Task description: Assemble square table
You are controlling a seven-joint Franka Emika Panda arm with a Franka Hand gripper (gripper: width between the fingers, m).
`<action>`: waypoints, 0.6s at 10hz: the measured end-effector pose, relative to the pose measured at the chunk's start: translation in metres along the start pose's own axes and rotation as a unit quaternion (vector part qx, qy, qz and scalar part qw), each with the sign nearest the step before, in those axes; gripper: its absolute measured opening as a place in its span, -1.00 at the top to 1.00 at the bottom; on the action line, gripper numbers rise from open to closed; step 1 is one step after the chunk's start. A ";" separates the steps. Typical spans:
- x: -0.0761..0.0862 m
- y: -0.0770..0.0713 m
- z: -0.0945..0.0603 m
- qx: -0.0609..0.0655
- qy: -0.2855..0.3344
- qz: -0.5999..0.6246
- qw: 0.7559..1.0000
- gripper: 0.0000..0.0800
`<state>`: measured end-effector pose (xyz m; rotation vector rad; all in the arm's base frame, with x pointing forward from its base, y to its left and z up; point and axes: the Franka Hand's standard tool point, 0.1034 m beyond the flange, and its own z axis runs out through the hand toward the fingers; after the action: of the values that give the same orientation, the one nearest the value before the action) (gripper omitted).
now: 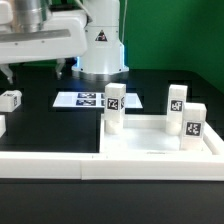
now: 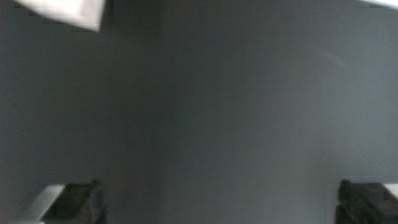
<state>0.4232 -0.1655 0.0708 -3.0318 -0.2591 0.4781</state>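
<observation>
Exterior view: gripper (image 1: 8, 72) w/ jaws apart, empty, high near left edge. Legs (image 1: 113, 108) stand upright by white rail (image 1: 150, 148). Risk: descent may tip a leg, they look top-heavy.

1. The white arm (image 1: 45, 40) reaches across the upper part of the exterior view, toward that view's left.
2. Its base (image 1: 100, 45) stands at the back.
3. In the wrist view the gripper (image 2: 222, 203) has its two dark fingertips (image 2: 75, 203) far apart, with nothing between them.
</observation>
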 end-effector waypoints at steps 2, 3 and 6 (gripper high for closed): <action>-0.003 0.018 0.008 0.019 -0.060 0.015 0.998 -0.62; -0.001 0.014 0.009 0.021 -0.079 0.014 0.997 -0.62; -0.003 0.017 0.017 0.030 -0.159 0.015 0.987 -0.62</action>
<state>0.4175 -0.1818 0.0542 -2.8931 -0.2078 0.9540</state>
